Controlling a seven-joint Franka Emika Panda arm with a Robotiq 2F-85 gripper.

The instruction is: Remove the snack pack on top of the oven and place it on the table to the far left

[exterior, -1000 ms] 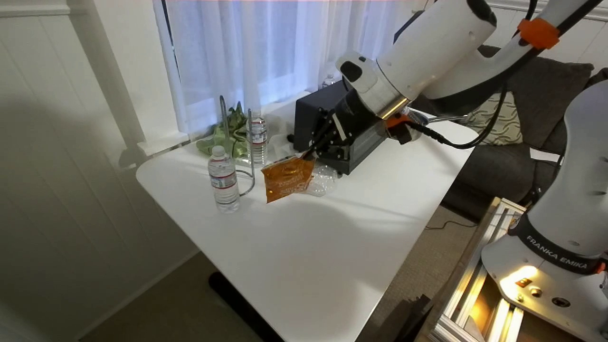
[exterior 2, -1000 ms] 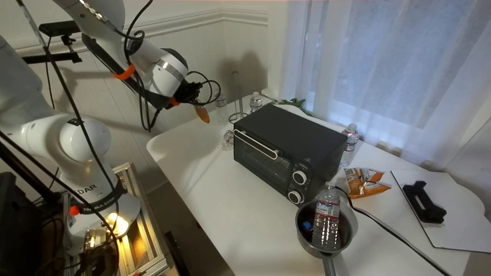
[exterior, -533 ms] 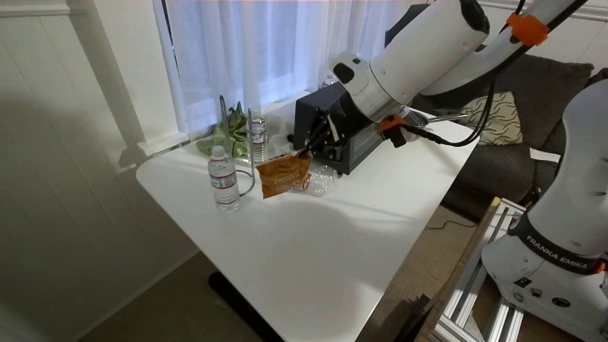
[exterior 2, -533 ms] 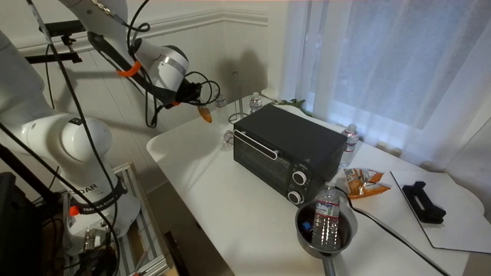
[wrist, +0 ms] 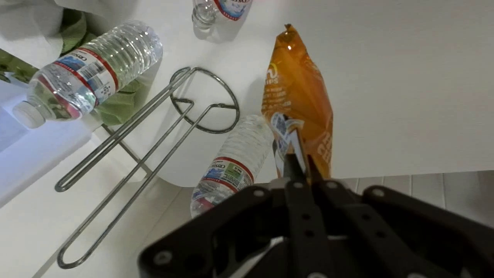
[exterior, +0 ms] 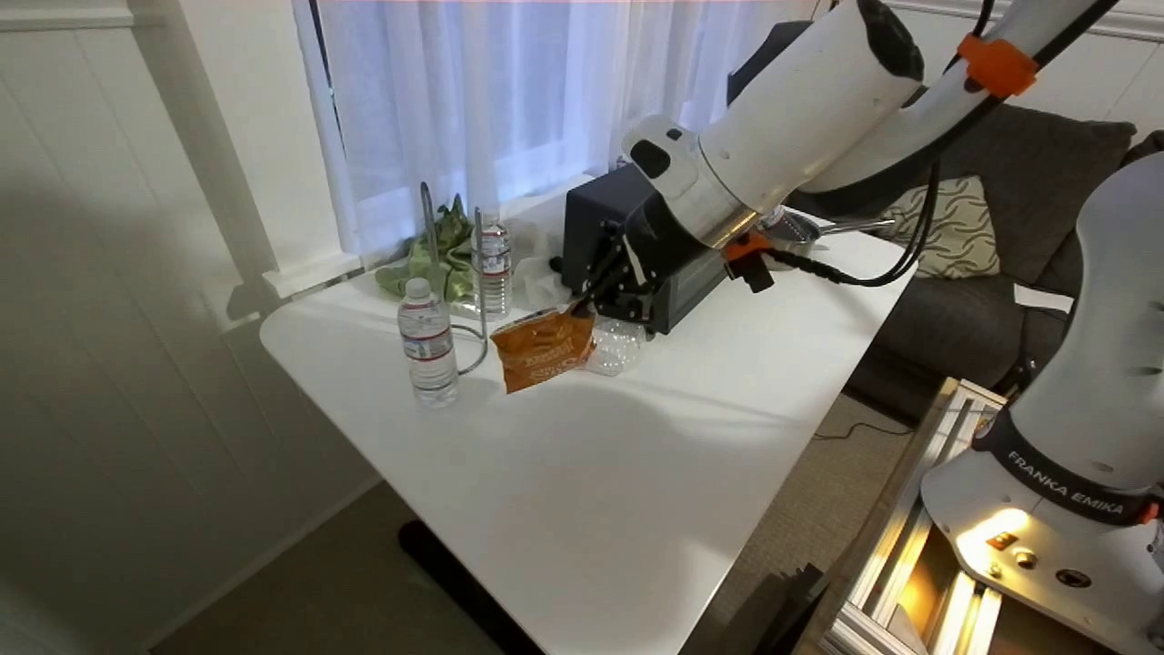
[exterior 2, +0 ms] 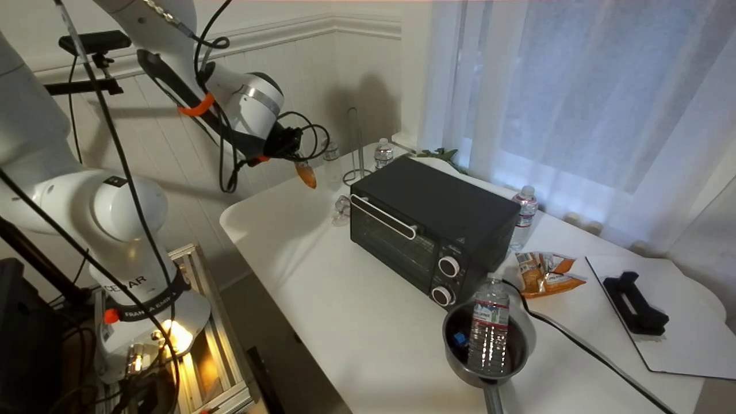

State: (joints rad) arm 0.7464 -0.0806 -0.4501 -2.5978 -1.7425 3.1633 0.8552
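My gripper (exterior: 580,307) is shut on the orange-brown snack pack (exterior: 543,350), pinching it by one end. The pack hangs from the fingertips above the white table (exterior: 582,509), off the oven and near the bottles and wire stand. In the wrist view the pack (wrist: 295,85) reaches out beyond the gripper (wrist: 303,162), with pale print on its side. The pack also shows small in an exterior view (exterior 2: 306,175), with the gripper partly hidden by cables. The black oven (exterior 2: 431,201) stands on the table; the arm covers part of it in an exterior view (exterior: 596,223).
A wire stand (exterior: 479,273) and two upright water bottles (exterior: 429,346) (exterior: 493,268) stand near the pack. A clear bottle (exterior: 620,346) lies by the oven. Another orange packet (exterior 2: 546,276), a pot (exterior 2: 451,351) holding a bottle, and a board (exterior 2: 690,333) lie beyond the oven.
The gripper, still holding the snack pack, has barely moved. The oven and bottles have not moved.
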